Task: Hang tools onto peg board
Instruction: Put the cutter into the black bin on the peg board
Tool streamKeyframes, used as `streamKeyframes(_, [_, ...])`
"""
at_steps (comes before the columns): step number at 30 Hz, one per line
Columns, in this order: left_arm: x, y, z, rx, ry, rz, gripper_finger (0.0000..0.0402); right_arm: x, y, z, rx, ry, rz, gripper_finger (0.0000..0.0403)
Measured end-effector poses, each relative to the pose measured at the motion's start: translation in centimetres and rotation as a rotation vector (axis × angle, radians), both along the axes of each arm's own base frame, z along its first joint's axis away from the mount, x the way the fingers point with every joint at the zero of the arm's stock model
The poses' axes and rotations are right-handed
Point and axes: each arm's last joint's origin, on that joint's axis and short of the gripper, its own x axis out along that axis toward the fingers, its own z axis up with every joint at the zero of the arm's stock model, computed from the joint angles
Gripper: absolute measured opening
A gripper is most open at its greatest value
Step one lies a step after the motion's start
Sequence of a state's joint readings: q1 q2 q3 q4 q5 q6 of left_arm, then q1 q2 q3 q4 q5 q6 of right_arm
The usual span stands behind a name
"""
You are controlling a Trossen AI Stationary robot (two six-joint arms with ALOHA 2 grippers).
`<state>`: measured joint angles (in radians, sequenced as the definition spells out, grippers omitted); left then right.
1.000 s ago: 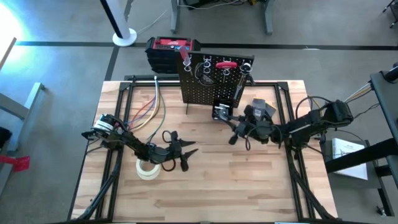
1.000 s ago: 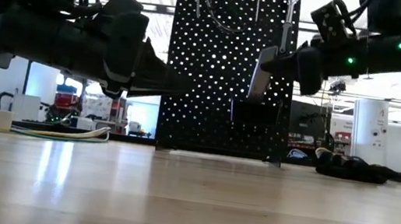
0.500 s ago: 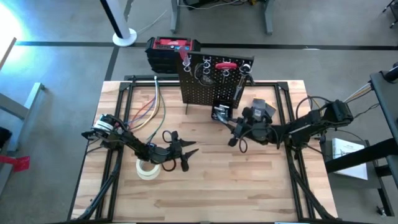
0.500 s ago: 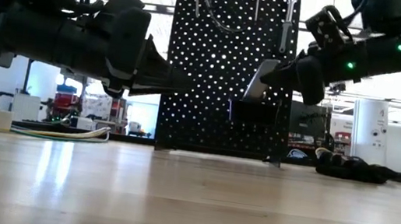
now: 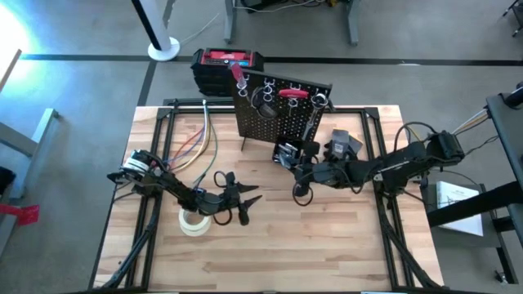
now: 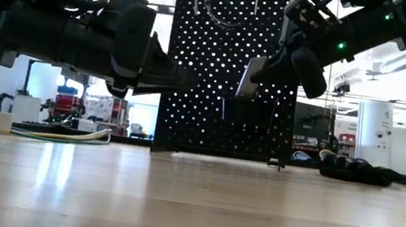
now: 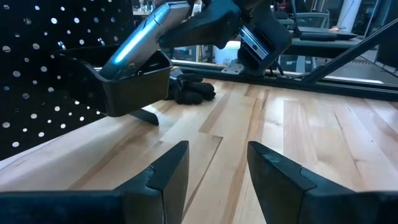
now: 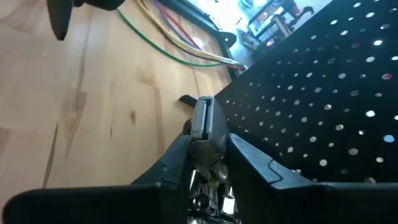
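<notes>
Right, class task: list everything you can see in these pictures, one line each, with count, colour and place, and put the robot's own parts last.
Peg board: one, black, table's far edge, tilted.
Small bin: one, black, on the peg board's front.
Hung tools: several, red-handled and silvery, along the board's top.
Grey tool: one, between the right pincer's fingers, at the bin.
Tape roll: one, whitish, under the left arm.
Box: one, red and black, behind the board.
Cables: a bundle, coloured, left of the board.
Gloves: black, beside the bin.
Left pincer: open, hovering mid-table.
Right pincer: at the bin.
</notes>
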<state>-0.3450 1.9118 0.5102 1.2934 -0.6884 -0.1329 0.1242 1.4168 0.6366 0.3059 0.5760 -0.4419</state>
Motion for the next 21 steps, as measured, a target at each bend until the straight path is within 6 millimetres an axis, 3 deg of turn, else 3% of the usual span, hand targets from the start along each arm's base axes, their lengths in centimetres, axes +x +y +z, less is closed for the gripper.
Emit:
streamKeyframes(6, [0.0,0.0,0.0,0.0,0.0,0.0,0.0153,0.0,0.0,0.0,0.039,-0.011,-0.01,0.0086])
streamKeyframes(16, [0.0,0.0,0.3,-0.003,-0.01,0.0,0.0153,0.3,0.2,0.4,0.08,-0.052,0.018,0.0183])
streamKeyframes(21, [0.1,0.0,0.5,0.002,-0.016,0.0,0.0153,0.6,0.0,0.9,0.077,-0.111,0.001,0.0207])
